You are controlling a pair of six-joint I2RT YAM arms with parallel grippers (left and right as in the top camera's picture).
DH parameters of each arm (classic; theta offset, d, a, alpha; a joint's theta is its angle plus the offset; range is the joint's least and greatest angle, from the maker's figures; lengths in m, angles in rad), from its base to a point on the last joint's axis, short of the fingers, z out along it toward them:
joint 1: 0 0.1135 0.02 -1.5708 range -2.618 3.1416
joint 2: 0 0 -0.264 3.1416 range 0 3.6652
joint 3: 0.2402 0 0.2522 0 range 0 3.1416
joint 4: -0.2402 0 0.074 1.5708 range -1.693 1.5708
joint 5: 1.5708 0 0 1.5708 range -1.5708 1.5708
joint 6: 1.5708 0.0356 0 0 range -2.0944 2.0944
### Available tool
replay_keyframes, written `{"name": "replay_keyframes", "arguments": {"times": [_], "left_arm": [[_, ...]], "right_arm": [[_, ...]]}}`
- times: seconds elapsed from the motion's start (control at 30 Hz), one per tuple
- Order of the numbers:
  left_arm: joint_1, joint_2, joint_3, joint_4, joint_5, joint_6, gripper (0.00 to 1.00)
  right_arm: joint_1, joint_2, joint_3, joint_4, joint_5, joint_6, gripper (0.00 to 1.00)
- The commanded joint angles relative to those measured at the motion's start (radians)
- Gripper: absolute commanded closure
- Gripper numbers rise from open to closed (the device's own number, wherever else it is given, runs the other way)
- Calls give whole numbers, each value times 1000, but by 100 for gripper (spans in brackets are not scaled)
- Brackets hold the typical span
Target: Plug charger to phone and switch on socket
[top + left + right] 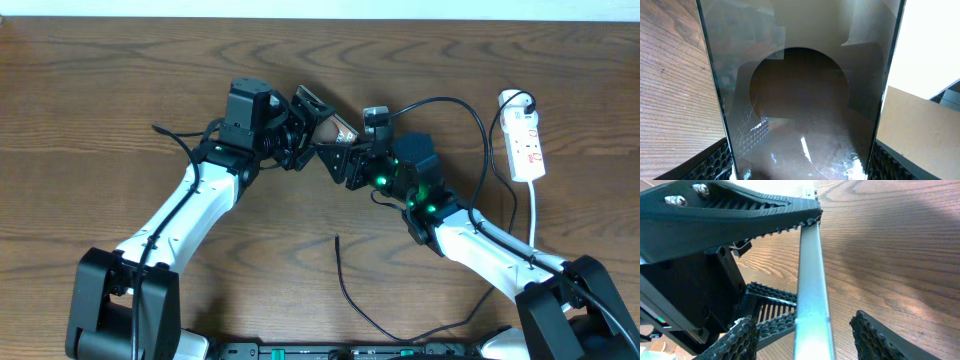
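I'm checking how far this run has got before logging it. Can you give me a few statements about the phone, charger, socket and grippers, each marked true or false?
1. The left gripper is clamped on the phone, holding it above the table. True.
2. The charger is plugged into the phone. False: its free end lies on the table, apart from the phone.
3. The socket lies at the right side of the table with no gripper touching it. True.
4. The right gripper is squeezed shut on the phone. False: its fingers straddle the phone's edge with a gap on each side.
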Motion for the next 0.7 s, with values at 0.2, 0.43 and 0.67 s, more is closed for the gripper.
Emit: {"name": "replay_keyframes", "arguments": {"times": [0.2, 0.43, 0.67], "left_arm": [[-42, -25, 5, 13, 25, -1, 93], [-41, -25, 5, 13, 25, -1, 93], [-41, -25, 5, 12, 24, -1, 52]], "right_arm": [[8, 4, 18, -4, 16, 2, 68], [8, 4, 18, -8, 19, 2, 93], [8, 4, 18, -9, 19, 2, 99]]}}
